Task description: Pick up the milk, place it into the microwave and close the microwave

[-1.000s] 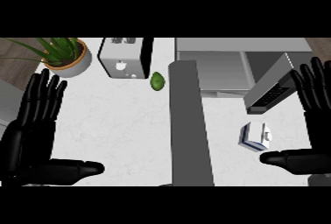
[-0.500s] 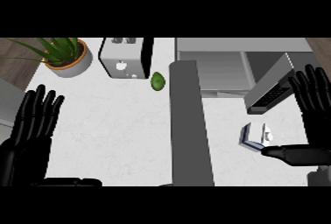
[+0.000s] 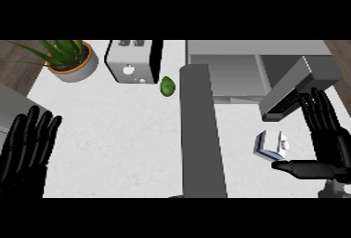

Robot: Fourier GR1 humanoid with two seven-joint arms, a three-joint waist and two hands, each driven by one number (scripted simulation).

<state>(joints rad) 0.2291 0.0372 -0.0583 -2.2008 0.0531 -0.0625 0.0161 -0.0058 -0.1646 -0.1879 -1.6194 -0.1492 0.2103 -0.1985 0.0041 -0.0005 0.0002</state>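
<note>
Plant (image 3: 65,58): far left corner of the counter (image 3: 116,135).
Toaster (image 3: 132,67): just right of the plant, at the back.
Avocado (image 3: 167,86): in front and right of the toaster, on the counter.
Microwave (image 3: 237,69): back right, its door (image 3: 295,90) swung open toward the front.
Milk (image 3: 270,144): on the counter in front of the open door.
Right hand (image 3: 329,139): just right of the milk.
Left hand (image 3: 27,148): at the counter's left edge, well apart from the rest.

The left hand (image 3: 27,148) shows at the lower left edge of the head view, palm flat, fingers straight and pointing up. The right hand (image 3: 328,139) shows at the right edge, fingers straight and upward, thumb stretched out sideways to the left.
</note>
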